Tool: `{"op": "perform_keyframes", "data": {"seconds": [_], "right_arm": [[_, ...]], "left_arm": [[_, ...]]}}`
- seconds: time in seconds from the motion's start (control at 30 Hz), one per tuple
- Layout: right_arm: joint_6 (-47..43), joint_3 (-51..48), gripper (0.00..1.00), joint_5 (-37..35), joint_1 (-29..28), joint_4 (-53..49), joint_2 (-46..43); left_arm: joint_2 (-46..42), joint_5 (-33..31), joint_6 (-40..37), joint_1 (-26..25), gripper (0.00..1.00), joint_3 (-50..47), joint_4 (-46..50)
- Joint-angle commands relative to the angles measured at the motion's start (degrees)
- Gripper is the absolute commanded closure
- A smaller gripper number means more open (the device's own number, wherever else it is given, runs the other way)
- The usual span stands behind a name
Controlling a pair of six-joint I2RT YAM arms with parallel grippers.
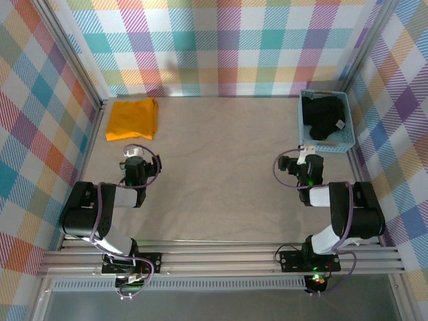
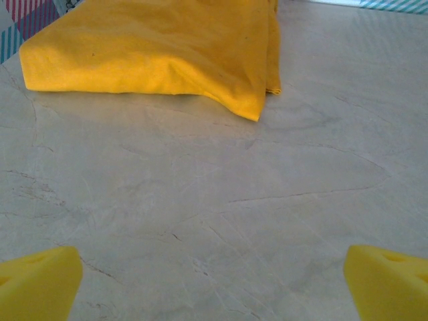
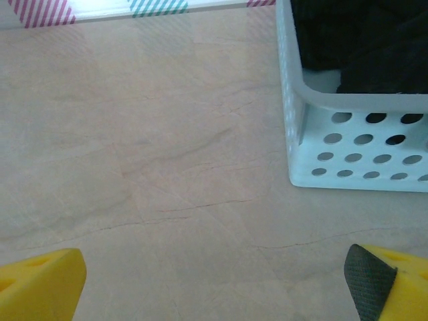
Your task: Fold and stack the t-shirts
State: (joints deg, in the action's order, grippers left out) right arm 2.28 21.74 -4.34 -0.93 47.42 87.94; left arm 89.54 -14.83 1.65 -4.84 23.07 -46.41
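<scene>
my left end effector [image 2: 214, 284] and right end effector [image 3: 214, 284] hang wide open, empty, over the desk [image 1: 221, 180]. past the left lies the folded orange shirt [image 1: 132, 119]; past the right, the black shirt [image 1: 324, 117] sits bunched in the blue basket [image 1: 325, 146].

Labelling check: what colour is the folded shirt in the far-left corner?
Mustard-orange folded cloth t-shirt; clearest in the left wrist view.

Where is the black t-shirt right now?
In the top external view, the black t-shirt lies bunched inside the light-blue basket at the far right of the table, beside the checked wall.
</scene>
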Motion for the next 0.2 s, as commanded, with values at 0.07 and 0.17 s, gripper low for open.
{"op": "perform_keyframes", "data": {"seconds": [0.07, 0.17], "right_arm": [[-1.31, 1.82, 0.00, 3.03, 0.11, 0.38, 0.17], [-1.34, 1.54, 0.00, 2.99, 0.09, 0.83, 0.10]], "left_arm": [[0.02, 0.11, -0.95, -0.30, 0.00, -0.19, -1.86], [-0.05, 0.15, -0.97, -0.26, 0.00, -0.15, -1.84]]}}
